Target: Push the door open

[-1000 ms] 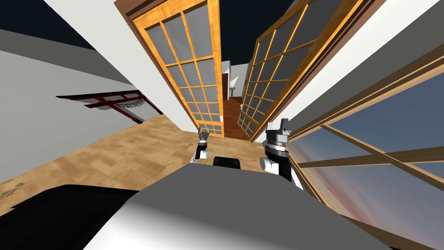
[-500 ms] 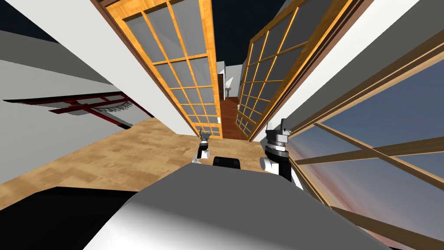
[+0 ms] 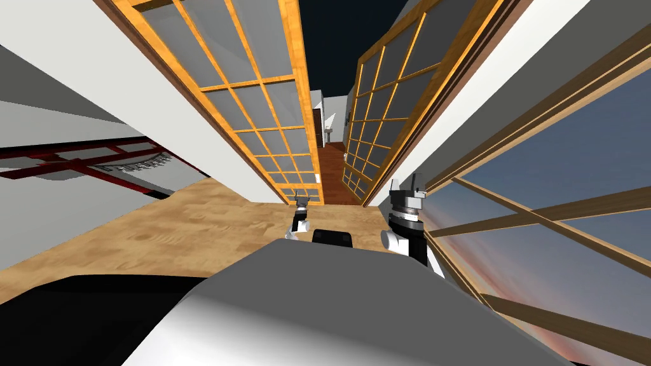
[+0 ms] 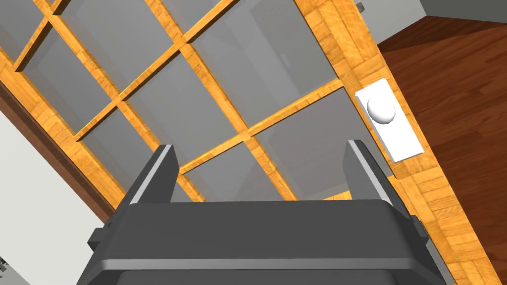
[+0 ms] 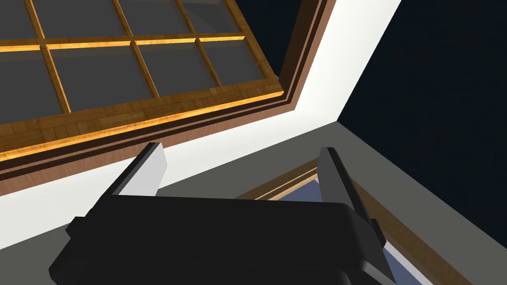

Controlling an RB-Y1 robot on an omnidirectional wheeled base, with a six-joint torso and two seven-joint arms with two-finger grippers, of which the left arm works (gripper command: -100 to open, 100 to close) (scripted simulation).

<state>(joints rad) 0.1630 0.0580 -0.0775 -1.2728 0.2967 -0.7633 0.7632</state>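
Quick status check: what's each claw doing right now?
Left claw: open, holding nothing, pointed at the glazed door.
Right claw: open, holding nothing.

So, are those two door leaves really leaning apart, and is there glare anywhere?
Head view: the wide lens splays the left door leaf and right door leaf toward the corners, so the lean is the camera's. Left wrist view: even light, soft shading on the white knob, no glare on the panes. Right wrist view: bright highlights along the door's glazing bars.
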